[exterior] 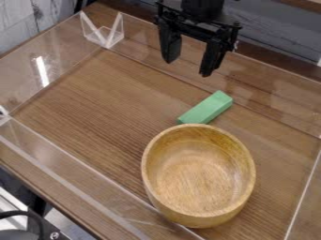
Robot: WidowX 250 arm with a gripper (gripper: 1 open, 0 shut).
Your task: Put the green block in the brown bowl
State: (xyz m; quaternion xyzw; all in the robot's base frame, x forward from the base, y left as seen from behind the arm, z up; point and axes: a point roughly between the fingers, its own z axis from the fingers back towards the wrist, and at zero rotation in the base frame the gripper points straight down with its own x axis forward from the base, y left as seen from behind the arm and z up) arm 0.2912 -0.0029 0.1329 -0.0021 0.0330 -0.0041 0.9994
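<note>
The green block [207, 109] lies flat on the wooden table, slanting from lower left to upper right, just beyond the far rim of the brown bowl [198, 175]. The bowl stands upright at the front right with nothing inside it. My black gripper [189, 54] hangs pointing down above the back of the table, up and a little left of the block. Its two fingers [167, 47] stand apart, open, with nothing between them. Gripper and block are well apart.
Clear plastic walls [44, 70] ring the wooden table [94, 112]. A small clear triangular stand [103, 30] sits at the back left corner. The table's front edge drops off at the lower left.
</note>
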